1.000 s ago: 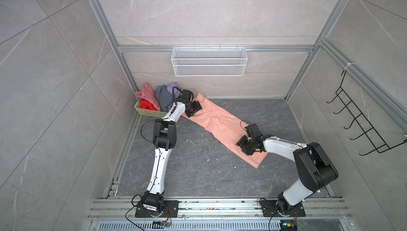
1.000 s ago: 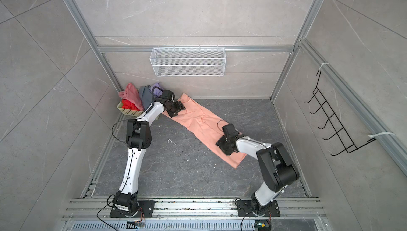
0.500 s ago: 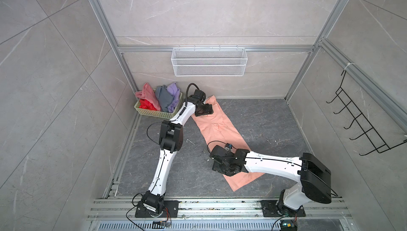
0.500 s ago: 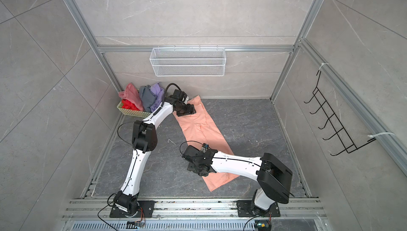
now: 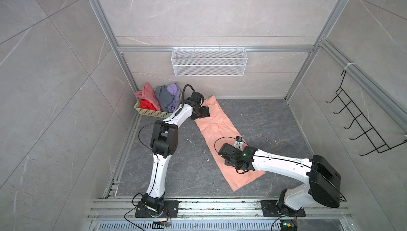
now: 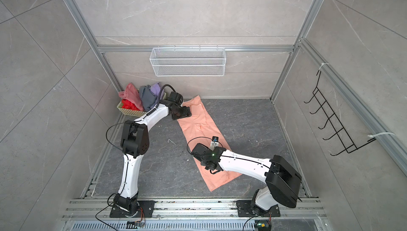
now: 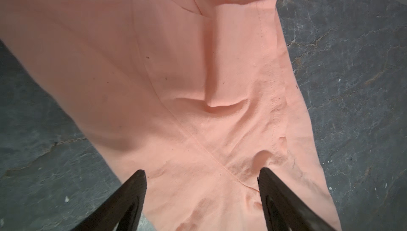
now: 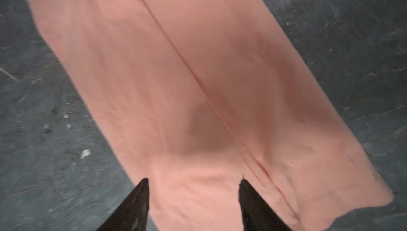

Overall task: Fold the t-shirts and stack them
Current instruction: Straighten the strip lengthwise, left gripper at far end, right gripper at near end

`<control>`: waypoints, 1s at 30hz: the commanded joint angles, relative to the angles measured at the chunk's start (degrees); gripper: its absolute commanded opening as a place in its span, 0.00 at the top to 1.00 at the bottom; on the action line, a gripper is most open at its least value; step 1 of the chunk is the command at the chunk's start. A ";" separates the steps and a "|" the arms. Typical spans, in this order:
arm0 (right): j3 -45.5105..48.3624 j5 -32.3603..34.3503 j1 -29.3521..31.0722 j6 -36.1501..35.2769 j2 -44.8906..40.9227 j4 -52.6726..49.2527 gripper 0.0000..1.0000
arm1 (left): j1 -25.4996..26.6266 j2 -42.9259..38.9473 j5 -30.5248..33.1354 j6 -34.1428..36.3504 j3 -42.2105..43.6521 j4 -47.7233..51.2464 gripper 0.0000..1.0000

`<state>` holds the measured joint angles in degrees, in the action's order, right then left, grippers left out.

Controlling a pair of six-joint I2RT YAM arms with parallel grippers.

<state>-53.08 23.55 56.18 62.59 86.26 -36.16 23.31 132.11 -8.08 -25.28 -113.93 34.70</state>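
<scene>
Spread open, gripping nothing: left jaws over back end of peach-orange t-shirt (image 5: 221,124) near middle of bench (image 5: 264,117) back edge, right jaws over its front half.

Five t-shirts in all: one peach-orange t-shirt (image 5: 220,126), one dusty pink t-shirt (image 5: 147,93), one red t-shirt (image 5: 146,104), one grey t-shirt (image 5: 164,97) and one lavender t-shirt (image 5: 172,90).

One pale yellow-green lattice basket (image 5: 152,113).

One white wire-mesh shelf (image 5: 209,64) on the back wall.

One black wire hook rack (image 5: 361,126) on the side wall.

Two white-and-black robot arms: one left arm (image 5: 163,144), one right arm (image 5: 282,166).

Two grippers, one per arm: left gripper (image 7: 201,170) and right gripper (image 8: 193,179), each with two dark fingers (image 7: 136,188).

One dark grey desk (image 5: 264,119).

Scattered pale specks (image 5: 189,140) on the desk, too small to count.
</scene>
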 commanded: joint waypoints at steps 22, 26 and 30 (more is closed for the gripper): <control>4.53 -9.72 18.62 16.91 15.27 15.74 0.39 | 8.67 21.23 -5.67 2.47 -24.70 4.99 0.17; 5.43 -8.41 18.79 18.54 14.31 15.64 0.39 | 8.20 22.29 -0.88 1.21 -25.47 6.51 0.16; 6.51 -6.71 18.79 18.29 11.52 13.56 0.38 | 7.85 23.27 2.65 1.46 -26.51 9.04 0.16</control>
<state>-49.87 24.08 74.02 77.52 96.60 -19.66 32.27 152.53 -8.05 -24.60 -140.18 37.04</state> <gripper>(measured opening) 0.618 0.839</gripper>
